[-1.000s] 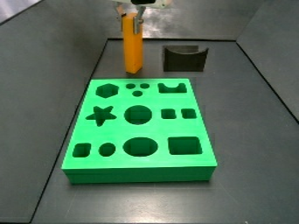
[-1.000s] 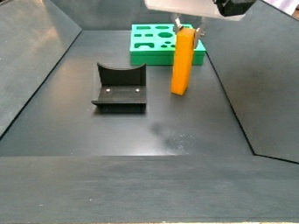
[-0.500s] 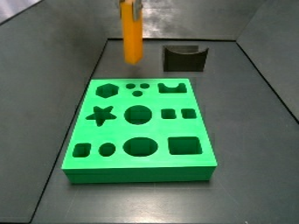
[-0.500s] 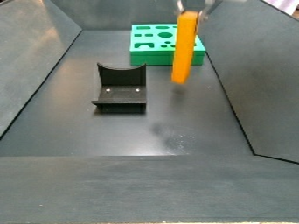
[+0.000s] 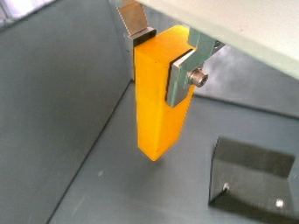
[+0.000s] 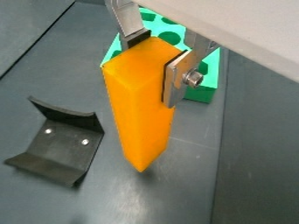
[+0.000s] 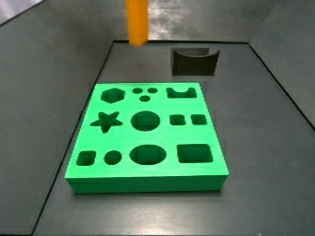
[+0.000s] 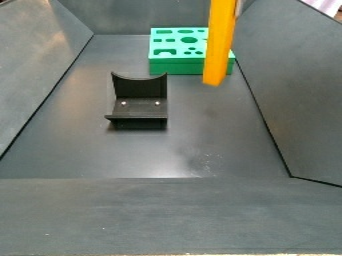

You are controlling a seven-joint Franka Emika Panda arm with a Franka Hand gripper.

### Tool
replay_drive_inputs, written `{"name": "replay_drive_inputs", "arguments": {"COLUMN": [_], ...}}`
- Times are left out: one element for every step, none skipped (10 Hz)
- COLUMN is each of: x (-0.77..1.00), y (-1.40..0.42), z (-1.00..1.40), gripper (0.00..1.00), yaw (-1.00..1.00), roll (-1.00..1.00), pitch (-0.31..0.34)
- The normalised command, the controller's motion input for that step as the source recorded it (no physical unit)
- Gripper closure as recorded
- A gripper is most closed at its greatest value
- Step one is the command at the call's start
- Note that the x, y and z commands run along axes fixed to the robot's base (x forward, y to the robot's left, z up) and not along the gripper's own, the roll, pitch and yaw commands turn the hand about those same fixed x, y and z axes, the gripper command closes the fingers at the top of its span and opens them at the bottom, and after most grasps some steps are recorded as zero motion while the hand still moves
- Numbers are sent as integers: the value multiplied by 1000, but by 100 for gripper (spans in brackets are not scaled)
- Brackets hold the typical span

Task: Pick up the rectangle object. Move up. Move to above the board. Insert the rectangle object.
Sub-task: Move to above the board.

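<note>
A dark, matte floor with sloping grey walls fills the space, and most of it is bare. Going from left to right in a side view, the fixture (image 8: 135, 98) stands on the floor, then the rectangle object (image 8: 219, 40) hangs upright in the air, its lower end clear of the floor and its top running out of the picture. Behind it lies the board (image 8: 191, 50), flat and bright green, its cut-outs facing up.

The gripper (image 6: 160, 59) itself shows only in both wrist views. There its silver plates are pressed against two opposite faces of the orange block near the upper end, pinching it, with the long axis pointing straight down and most of the length hanging free below the fingers (image 5: 181, 74).

In a side view from the board's near end, the block (image 7: 136, 22) hangs beyond the board's (image 7: 147, 134) far edge and toward its left side, not yet over any hole. I judge the lift still under way; after it comes a sideways carry toward the board, keeping the block vertical so its square end can meet a square hole.
</note>
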Motion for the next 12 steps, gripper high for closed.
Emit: {"name": "replay_drive_inputs", "arguments": {"x": [-56,-46,-38,-28,-23,-13,-6,3,6,200,203,211], "y": [317,282,260,233,214,145,95,53,43,-1000,-1000,-1000], "z": [1000,1000,1000,1000,1000,819,652,432,324,1,-18,-12], "gripper": [100,100,100,100,100,100,100,100,100,100,100,100], "yaw": [-61,-45,-39,-37,-35,-31,-30,-32,-32,1000,1000,1000], "roll": [94,42,21,7,6,6,7,6,4,-157,-148,-116], "pitch": [88,89,86,83,80,77,76,78,79,135,132,149]}}
